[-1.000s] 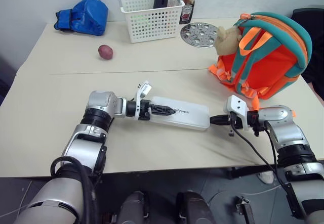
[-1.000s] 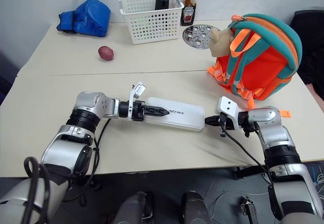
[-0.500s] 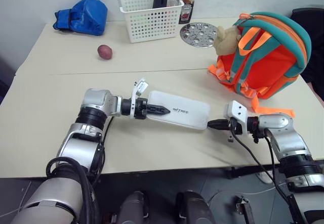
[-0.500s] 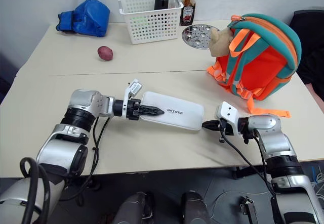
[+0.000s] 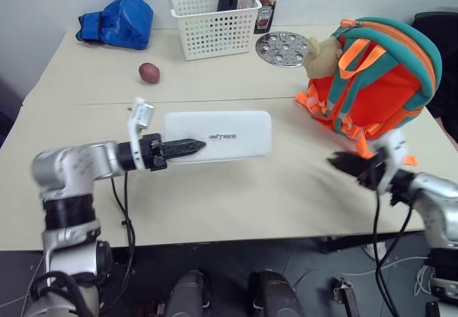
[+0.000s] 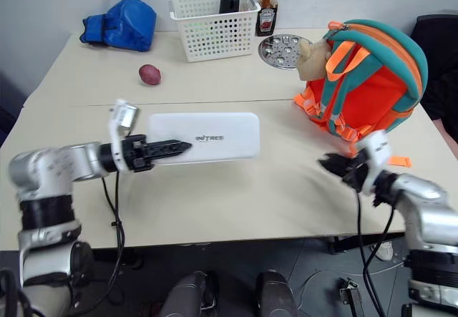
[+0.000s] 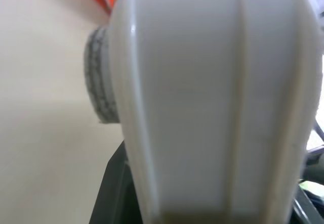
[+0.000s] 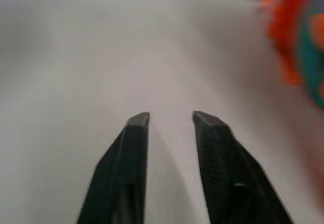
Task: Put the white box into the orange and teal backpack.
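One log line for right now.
left gripper: shut on white box, raised | right gripper: open, empty | backpack: upright, box outside

You lifted the box (image 5: 218, 136) off the table with the left gripper (image 5: 187, 146); your right gripper (image 5: 346, 164) let go and drew back.

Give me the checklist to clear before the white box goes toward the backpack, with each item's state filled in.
1. Left pincer shut on the white box: ok, one finger lies across its face, the box is held off the table.
2. Right pincer free of the box: ok, open with nothing between its fingers.
3. Backpack upright: ok, standing on the table.
4. Backpack opening unzipped: cannot tell from these views.
5. Path from box to backpack: ok, bare tabletop between them.
6. Grip secure for the carry: cannot tell, the box is held at one end alone.
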`<state>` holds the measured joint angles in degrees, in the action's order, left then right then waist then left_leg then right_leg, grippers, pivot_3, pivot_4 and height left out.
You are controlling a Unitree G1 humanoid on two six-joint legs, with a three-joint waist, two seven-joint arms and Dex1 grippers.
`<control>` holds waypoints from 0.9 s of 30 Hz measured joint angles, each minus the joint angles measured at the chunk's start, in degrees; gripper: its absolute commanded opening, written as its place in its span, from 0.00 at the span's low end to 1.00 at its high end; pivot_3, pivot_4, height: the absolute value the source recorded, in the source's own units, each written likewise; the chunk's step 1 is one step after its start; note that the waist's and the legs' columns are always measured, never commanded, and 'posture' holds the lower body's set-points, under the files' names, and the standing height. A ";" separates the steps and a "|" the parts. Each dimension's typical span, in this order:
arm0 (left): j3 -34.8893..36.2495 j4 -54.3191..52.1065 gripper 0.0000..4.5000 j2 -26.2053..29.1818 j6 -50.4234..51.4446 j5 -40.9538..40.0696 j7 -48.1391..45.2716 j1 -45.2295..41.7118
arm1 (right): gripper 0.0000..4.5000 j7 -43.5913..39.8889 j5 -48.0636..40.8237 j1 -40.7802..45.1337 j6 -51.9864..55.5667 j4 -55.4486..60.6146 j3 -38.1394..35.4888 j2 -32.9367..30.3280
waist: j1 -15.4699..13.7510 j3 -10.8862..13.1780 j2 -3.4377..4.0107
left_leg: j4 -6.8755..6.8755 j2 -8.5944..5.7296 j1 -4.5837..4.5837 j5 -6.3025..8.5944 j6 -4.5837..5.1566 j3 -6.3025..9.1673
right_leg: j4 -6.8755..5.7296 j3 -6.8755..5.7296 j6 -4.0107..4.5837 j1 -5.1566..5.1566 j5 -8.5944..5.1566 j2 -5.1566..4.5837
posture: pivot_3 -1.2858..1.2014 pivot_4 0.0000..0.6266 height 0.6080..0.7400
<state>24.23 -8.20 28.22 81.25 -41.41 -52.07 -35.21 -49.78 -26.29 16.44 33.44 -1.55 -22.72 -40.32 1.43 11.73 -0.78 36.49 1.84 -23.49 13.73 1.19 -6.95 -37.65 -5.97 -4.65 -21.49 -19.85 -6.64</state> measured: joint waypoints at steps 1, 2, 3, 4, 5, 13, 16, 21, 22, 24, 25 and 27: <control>1.90 -3.52 0.30 -0.81 0.00 -1.25 1.42 1.32 | 0.58 1.44 -1.20 0.46 1.83 -0.01 -1.78 -0.02 | -0.02 0.00 0.00 | 0.00 -0.01 0.01 -0.01 -0.01 -0.01 | 0.00 0.00 0.00 0.01 0.00 0.01 | 0.52 0.24 1.00; 3.92 -7.25 0.30 -1.77 0.00 -2.70 3.03 2.67 | 0.66 2.81 -2.62 1.22 3.51 0.00 -3.14 -0.01 | -0.02 0.00 0.00 | -0.01 -0.02 0.01 -0.01 0.00 -0.01 | 0.02 0.02 0.00 0.01 0.00 0.01 | 0.52 0.24 1.00; 5.55 -10.26 0.30 -2.74 0.00 -4.31 4.68 3.63 | 0.73 3.94 -3.88 2.00 4.95 -0.04 -4.25 0.00 | -0.05 0.00 0.00 | -0.01 -0.03 0.01 -0.01 0.01 -0.01 | 0.02 0.02 0.00 0.03 0.00 0.01 | 0.52 0.24 1.00; 7.00 -12.67 0.30 -3.42 -0.01 -5.72 6.22 4.54 | 0.81 4.89 -4.87 3.19 6.01 -0.24 -4.79 0.02 | -0.05 0.00 0.00 | -0.01 -0.05 0.02 -0.02 0.01 -0.02 | 0.02 0.03 0.00 0.04 0.00 0.01 | 0.52 0.24 1.00; 8.61 -15.04 0.30 -4.33 -0.09 -6.87 8.21 5.41 | 0.88 5.80 -5.70 5.14 6.91 -1.03 -4.92 0.17 | -0.03 0.00 0.00 | -0.01 -0.05 0.03 -0.02 0.02 -0.03 | 0.01 0.05 0.00 0.04 0.00 0.01 | 0.52 0.24 1.00; 11.63 -22.27 0.30 -6.83 -4.16 -13.23 18.19 9.14 | 1.00 11.34 -3.78 19.91 3.50 -13.24 0.63 5.07 | 0.15 0.00 -0.01 | -0.07 -0.05 0.02 -0.03 0.02 -0.09 | 0.02 0.07 0.00 -0.02 0.00 0.07 | 0.52 0.24 1.00; 11.24 -22.49 0.30 -4.91 -6.23 -14.80 19.90 9.80 | 1.00 14.70 -0.43 29.67 -1.55 -24.90 2.68 9.00 | 0.39 0.00 -0.01 | -0.11 -0.05 0.03 -0.07 -0.02 -0.17 | 0.01 0.11 0.01 -0.07 0.00 0.10 | 0.52 0.24 1.00; 10.45 -22.30 0.30 -2.43 -9.48 -16.06 21.82 11.34 | 1.00 13.54 1.82 37.47 -9.19 -36.38 4.84 12.10 | 0.01 0.00 -0.01 | -0.20 -0.06 -0.04 -0.09 -0.02 -0.10 | 0.14 0.08 0.01 -0.06 0.00 0.11 | 0.52 0.24 1.00; 10.14 -22.22 0.30 -2.04 -10.15 -16.18 22.05 11.67 | 1.00 13.63 2.40 38.97 -11.05 -39.34 4.89 12.59 | 0.04 0.00 -0.02 | -0.19 -0.08 -0.06 -0.09 0.01 -0.11 | 0.17 0.08 0.01 -0.05 0.00 0.10 | 0.52 0.24 1.00; 8.84 -22.23 0.30 -0.99 -11.52 -16.59 22.16 12.67 | 0.86 13.96 3.64 41.52 -15.10 -44.60 4.91 13.51 | 0.17 0.00 -0.02 | -0.19 -0.10 -0.07 -0.11 0.05 -0.15 | 0.22 0.10 0.00 -0.04 0.00 0.09 | 0.52 0.24 1.00; 8.18 -22.23 0.30 -0.62 -12.07 -16.76 22.24 13.30 | 0.79 13.76 4.20 42.33 -17.23 -46.58 4.95 13.76 | 0.18 0.00 -0.02 | -0.19 -0.09 -0.06 -0.11 0.05 -0.14 | 0.20 0.10 0.00 -0.04 0.00 0.09 | 0.52 0.24 1.00; 7.56 -22.19 0.30 -0.42 -13.00 -16.92 22.71 13.77 | 0.64 12.58 4.72 42.80 -19.64 -48.51 5.05 13.82 | 0.14 0.00 -0.02 | -0.20 -0.07 -0.06 -0.12 0.03 -0.10 | 0.20 0.08 0.00 -0.04 0.00 0.10 | 0.52 0.24 1.00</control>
<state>31.79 -30.39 27.80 68.25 -58.33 -29.36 -21.44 -37.21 -21.58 59.24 13.79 -50.07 -17.67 -26.50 1.57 11.73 -0.80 36.29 1.77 -23.55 13.61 1.22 -7.06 -37.45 -5.89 -4.65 -21.53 -19.85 -6.53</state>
